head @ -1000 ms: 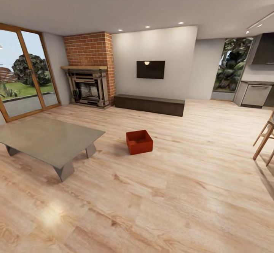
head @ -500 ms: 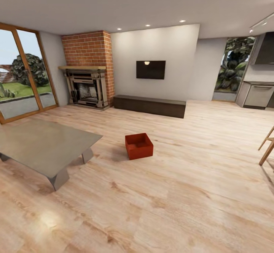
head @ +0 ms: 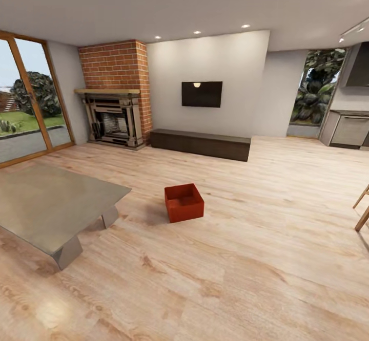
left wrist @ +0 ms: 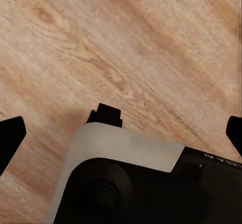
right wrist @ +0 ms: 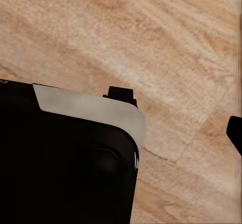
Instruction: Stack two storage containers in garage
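Note:
One red-orange, open-topped storage container [head: 184, 203] sits empty on the living room's light wood plank floor [head: 256, 259], a short way ahead of me and just right of the low grey table [head: 51, 203]. In the left wrist view my left gripper [left wrist: 121, 133] hangs over bare planks, its black fingertips [left wrist: 10, 135] wide apart and nothing between them. Over planks too, my right gripper [right wrist: 123, 133] shows one fingertip [right wrist: 235, 133] at the far edge of the right wrist view, the other hidden behind my dark body. The garage and its floor are out of view.
A red-brick fireplace [head: 115, 92], a black wall TV [head: 202, 94] and a low dark cabinet [head: 201, 144] line the far wall. Glass doors [head: 25, 100] stand at the left. Wooden chair legs [head: 362, 210] and kitchen units [head: 351, 128] are at the right.
The head view has shifted: the camera moved forward and a little right. The container and table now look nearer and sit further left in the picture. Nothing was handled.

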You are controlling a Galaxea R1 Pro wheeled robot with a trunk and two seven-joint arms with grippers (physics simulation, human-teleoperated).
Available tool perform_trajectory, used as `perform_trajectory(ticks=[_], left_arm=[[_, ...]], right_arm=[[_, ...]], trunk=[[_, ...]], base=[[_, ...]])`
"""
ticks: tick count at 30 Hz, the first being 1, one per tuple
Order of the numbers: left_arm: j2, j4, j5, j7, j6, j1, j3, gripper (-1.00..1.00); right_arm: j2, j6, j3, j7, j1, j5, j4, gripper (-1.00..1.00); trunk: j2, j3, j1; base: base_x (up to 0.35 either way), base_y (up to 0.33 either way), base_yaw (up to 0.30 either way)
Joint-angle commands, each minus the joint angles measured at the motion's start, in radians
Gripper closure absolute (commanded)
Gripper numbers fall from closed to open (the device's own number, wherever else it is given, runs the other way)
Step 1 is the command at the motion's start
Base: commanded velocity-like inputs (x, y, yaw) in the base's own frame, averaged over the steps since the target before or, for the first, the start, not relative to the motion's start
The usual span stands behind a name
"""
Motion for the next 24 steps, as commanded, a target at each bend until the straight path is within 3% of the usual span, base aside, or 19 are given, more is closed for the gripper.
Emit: perform_trajectory(ticks=[1, 24], left_arm=[[0.0, 0.001, 0.007, 0.0, -0.003, -0.001, -0.005, -1.0], [-0.001, 0.001, 0.006, 0.0, -0.004, -0.001, -0.005, -1.0]], right_arm=[[0.0, -0.006, 0.005, 0.0, -0.001, 0.005, 0.003, -1.0], [-0.002, -0.005, -0.001, 0.0, -0.002, -0.003, 0.003, -1.0]], trunk=[[-0.001, -0.001, 0.001], [-0.001, -0.001, 0.001]], base=[[0.305, -0.115, 0.0], [0.301, -0.115, 0.0]])
